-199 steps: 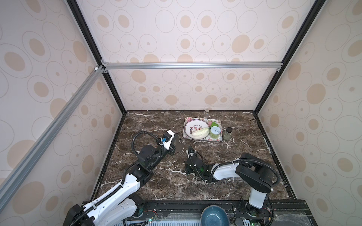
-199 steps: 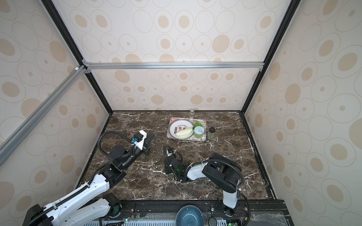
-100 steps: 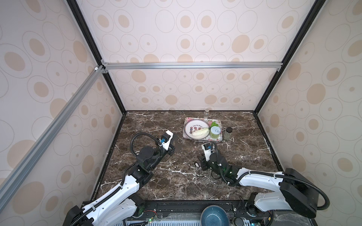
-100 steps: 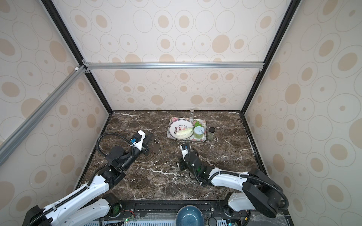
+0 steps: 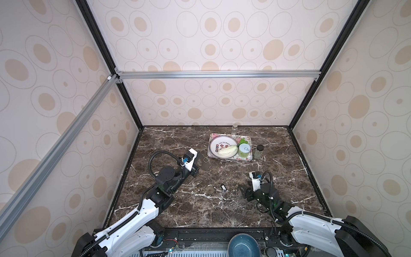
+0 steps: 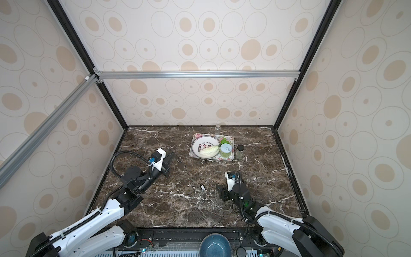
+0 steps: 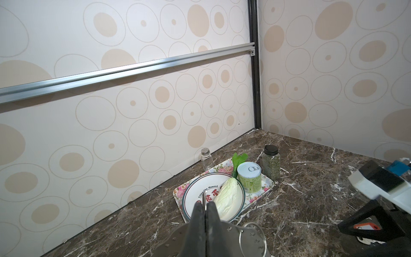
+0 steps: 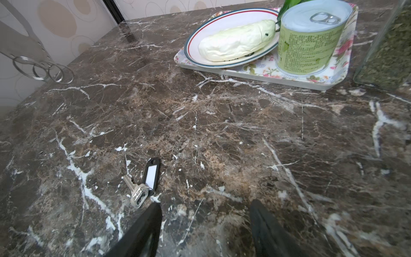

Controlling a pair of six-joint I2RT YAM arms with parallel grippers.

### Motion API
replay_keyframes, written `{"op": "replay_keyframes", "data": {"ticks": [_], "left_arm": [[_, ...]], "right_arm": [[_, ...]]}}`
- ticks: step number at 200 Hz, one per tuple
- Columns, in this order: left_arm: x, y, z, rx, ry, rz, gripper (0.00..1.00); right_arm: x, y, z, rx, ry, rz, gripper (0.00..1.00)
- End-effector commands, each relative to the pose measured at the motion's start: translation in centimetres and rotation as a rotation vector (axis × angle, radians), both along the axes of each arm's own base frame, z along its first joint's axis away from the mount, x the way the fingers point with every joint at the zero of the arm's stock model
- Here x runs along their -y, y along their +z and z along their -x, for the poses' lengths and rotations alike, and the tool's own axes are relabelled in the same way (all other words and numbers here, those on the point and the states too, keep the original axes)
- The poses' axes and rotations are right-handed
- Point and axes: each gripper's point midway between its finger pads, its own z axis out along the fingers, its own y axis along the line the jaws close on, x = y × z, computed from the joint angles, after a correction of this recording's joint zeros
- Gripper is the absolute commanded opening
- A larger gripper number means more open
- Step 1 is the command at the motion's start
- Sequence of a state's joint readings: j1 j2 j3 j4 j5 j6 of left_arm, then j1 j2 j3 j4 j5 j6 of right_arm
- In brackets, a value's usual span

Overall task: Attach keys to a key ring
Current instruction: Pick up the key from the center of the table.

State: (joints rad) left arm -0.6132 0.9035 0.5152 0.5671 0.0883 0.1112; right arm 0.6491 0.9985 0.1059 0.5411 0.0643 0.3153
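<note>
Dark marble tabletop [image 5: 178, 211], walls papered with beige circles. Landmark is the floral tray [image 5: 231, 158] near the back wall, carrying a plate [image 5: 216, 142], a pale cabbage [image 5: 226, 151] and a green can [image 5: 244, 150]. An herb jar [image 5: 259, 152] stands just beside the tray's right edge.

The left gripper [image 7: 205, 208] has its fingers pinched tight on the thin edge of the key ring [image 7: 231, 234], a grey plate with holes along its rim. The plate sits just off the tray's front-left corner, with a wire ring [image 7: 252, 238] hanging on it. Whether the plate touches the marble is not clear.

The right gripper [image 8: 205, 203] has its jaws spread wide with nothing between them. It is low over the marble in front of the tray, well apart from it.

A black key tag [image 8: 152, 172] with a white label is joined to a silver key [image 8: 136, 192]. Both lie flat on the marble in front of the tray, near the right gripper's finger but not touching it; they also show in a top view [image 5: 223, 187].

A red tag [image 7: 367, 226] shows low by the right gripper in the left wrist view; contact unclear.
</note>
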Motion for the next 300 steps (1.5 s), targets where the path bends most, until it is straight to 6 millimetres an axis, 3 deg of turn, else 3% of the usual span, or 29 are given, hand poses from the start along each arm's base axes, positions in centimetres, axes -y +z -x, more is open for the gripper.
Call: {"op": "replay_keyframes", "data": {"ticks": [1, 64, 161, 215, 300], "left_arm": [[0.1, 2.3, 0.2, 0.056, -0.016, 0.050, 0.00], [-0.1, 2.4, 0.4, 0.062, -0.014, 0.052, 0.00], [0.0, 2.4, 0.3, 0.062, -0.014, 0.049, 0.00], [-0.1, 2.4, 0.3, 0.063, -0.010, 0.047, 0.00], [-0.1, 2.3, 0.2, 0.063, -0.007, 0.045, 0.00]], "right_arm": [[-0.5, -0.1, 0.4, 0.023, 0.050, -0.018, 0.64], [-1.8, -2.5, 0.7, -0.034, 0.133, 0.007, 0.61], [-4.7, -4.5, 1.8, -0.089, 0.319, 0.018, 0.44], [-6.4, -5.8, 1.9, -0.134, 0.401, 0.007, 0.43], [-7.2, -7.1, 1.8, -0.158, 0.449, 0.029, 0.42]]}}
